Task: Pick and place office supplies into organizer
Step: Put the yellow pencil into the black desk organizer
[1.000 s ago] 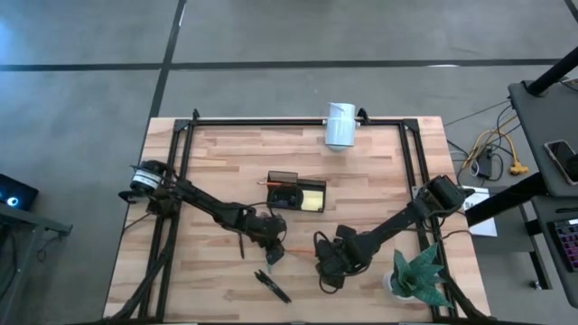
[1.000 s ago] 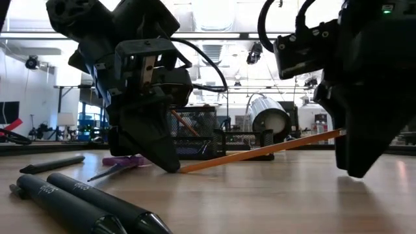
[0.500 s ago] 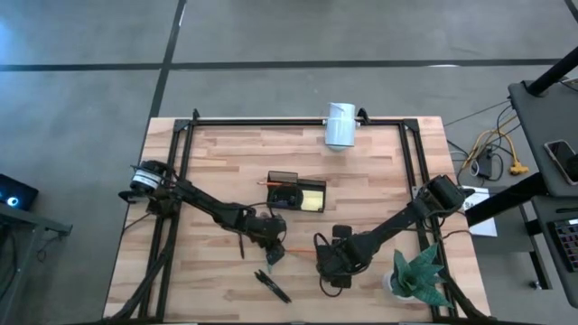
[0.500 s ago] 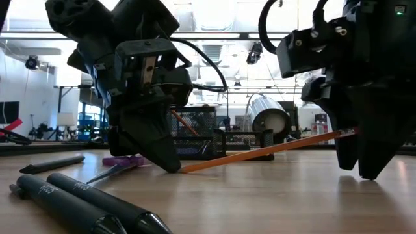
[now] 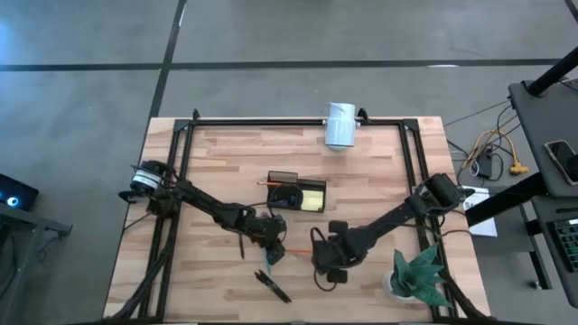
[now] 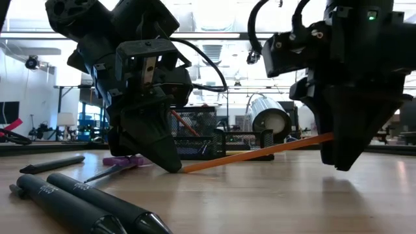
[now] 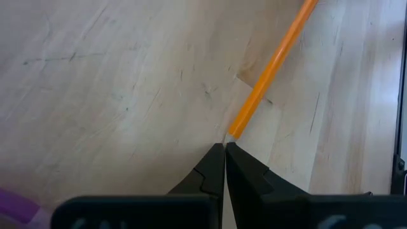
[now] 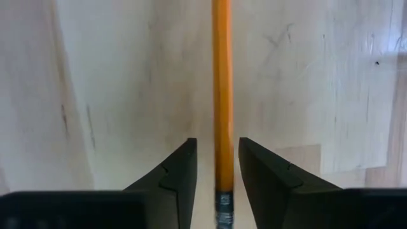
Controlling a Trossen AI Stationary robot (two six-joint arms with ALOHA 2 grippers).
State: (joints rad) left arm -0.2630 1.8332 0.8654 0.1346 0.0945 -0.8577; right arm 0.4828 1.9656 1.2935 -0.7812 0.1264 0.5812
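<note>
Pencil, orange: from above, it is between the two grippers, well short of the organizer, which sits mid-table with a yellow sticky-note pad in one compartment. The left gripper is at the pencil's near end, the right gripper over its far end. Black pens lie toward the front edge; scissors are beside the left arm.

Low view: the pencil is tilted, one end down on the wood at the left gripper's tip, the other raised and passing into the right gripper. Pens are in the foreground, the purple scissors behind them.

Left wrist view: left gripper fully closed, its tip pinching the pencil's thin end.

Right wrist view: right gripper partly open, straddling the pencil near its eraser end. Its fingers stand just clear on each side, and no firm grip shows yet.

Handling note: close squarely with the shaft centred, while the left grip keeps it from sliding, then lift level.
</note>
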